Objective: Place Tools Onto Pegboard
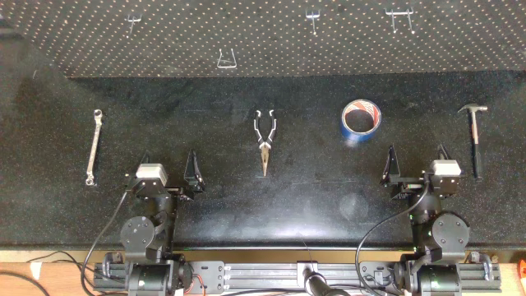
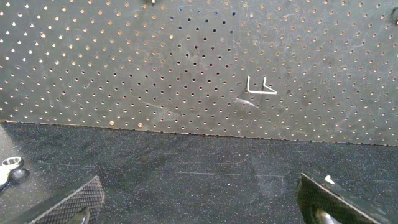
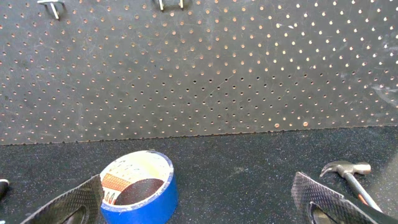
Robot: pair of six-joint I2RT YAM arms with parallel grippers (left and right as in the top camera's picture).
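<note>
Four tools lie on the black table: a silver wrench [image 1: 94, 147] at the left, pliers [image 1: 264, 141] in the middle, a blue tape roll [image 1: 361, 120] right of centre and a hammer [image 1: 474, 137] at the far right. The black pegboard [image 1: 271, 33] stands behind them with several metal hooks [image 1: 226, 59]. My left gripper [image 1: 167, 171] rests open near the front, between wrench and pliers. My right gripper [image 1: 416, 167] rests open between tape and hammer. The right wrist view has the tape roll [image 3: 138, 186] and hammer head [image 3: 345, 168] just ahead; the left wrist view has the wrench end [image 2: 9, 168] and a hook [image 2: 260, 86].
Other hooks [image 1: 400, 18] sit along the pegboard's upper part, also seen in the right wrist view as hooks [image 3: 170, 4]. Both arm bases stand at the table's front edge [image 1: 263, 245], with cables below.
</note>
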